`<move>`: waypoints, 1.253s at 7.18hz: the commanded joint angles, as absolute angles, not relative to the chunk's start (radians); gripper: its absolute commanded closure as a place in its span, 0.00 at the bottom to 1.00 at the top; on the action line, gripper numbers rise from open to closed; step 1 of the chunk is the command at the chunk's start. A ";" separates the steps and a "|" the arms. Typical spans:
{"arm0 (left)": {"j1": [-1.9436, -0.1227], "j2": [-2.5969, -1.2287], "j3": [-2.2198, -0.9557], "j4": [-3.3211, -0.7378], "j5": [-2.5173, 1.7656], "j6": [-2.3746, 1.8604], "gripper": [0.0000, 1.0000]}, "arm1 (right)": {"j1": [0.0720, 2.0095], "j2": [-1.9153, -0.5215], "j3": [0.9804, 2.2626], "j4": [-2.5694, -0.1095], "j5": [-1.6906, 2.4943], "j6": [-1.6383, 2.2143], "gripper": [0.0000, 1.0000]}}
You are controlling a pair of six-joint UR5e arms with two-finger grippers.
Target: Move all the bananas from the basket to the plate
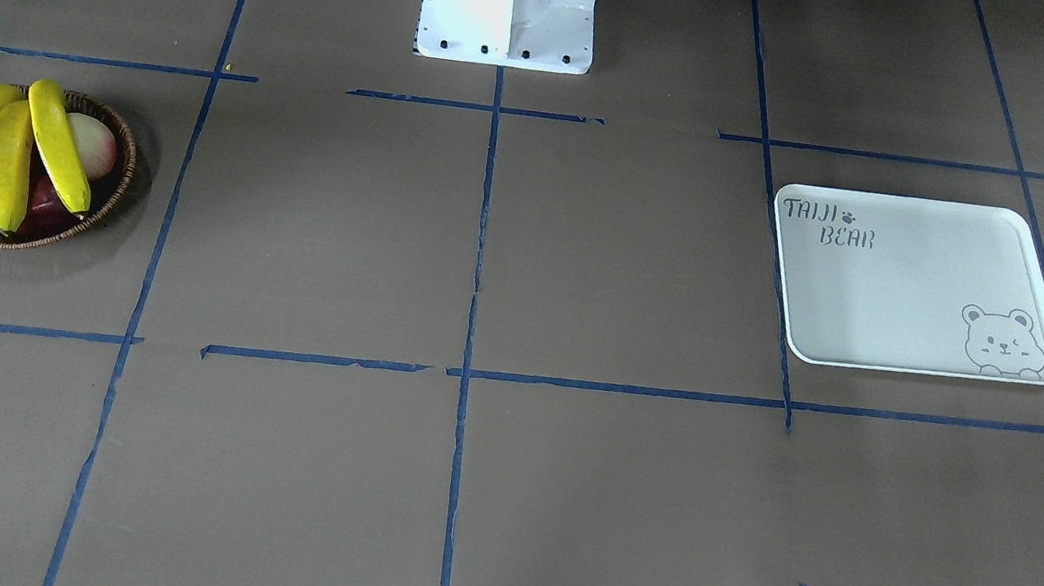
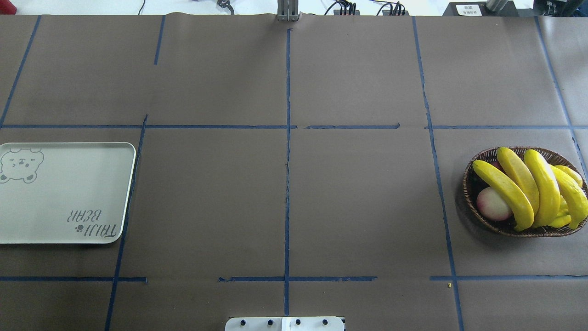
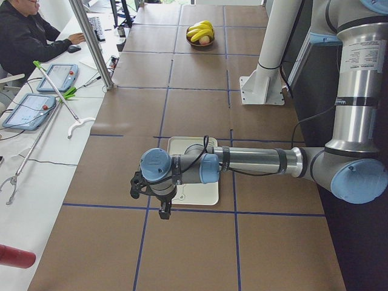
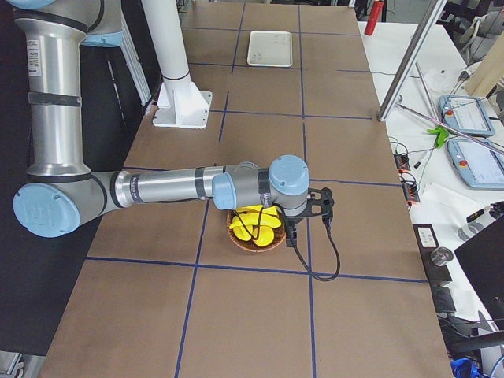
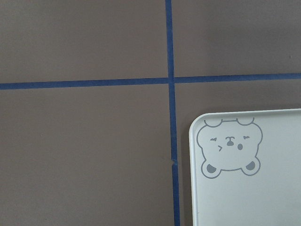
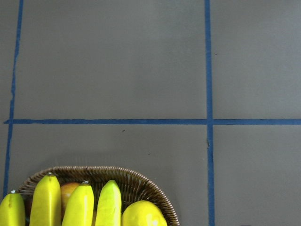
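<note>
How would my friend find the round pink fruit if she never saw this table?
Go to the end of the brown table opposite the white tray, where a wicker basket sits. In it, beside the bananas, lies the fruit. It is round and pale pink-cream; its neighbours are long and yellow.

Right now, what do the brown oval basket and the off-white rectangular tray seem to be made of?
The brown oval basket looks like woven wicker, matte: plaited strands show along its rim. The off-white rectangular tray looks like moulded plastic, perhaps melamine, smooth with slight sheen: rounded corners, raised rim, printed bear.
</note>
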State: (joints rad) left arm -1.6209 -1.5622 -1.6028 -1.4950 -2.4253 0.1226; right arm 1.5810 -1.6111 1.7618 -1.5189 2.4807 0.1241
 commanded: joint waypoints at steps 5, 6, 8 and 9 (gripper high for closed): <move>-1.623 -1.540 -1.608 -1.506 -2.433 0.124 0.00 | 1.084 -1.661 2.169 -1.499 2.332 0.568 0.00; -1.623 -1.542 -1.608 -1.506 -2.433 0.124 0.00 | 1.036 -1.686 2.175 -1.497 2.327 0.561 0.01; -1.623 -1.540 -1.608 -1.508 -2.434 0.124 0.00 | 0.912 -1.779 2.119 -1.302 2.197 0.545 0.01; -1.623 -1.540 -1.608 -1.508 -2.434 0.124 0.00 | 0.896 -1.784 2.068 -1.234 2.198 0.545 0.01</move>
State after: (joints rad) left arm -1.6229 -1.5403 -1.6076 -1.5074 -2.4339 0.1243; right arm 0.9362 -1.7576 2.1240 -1.3397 2.2214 0.5482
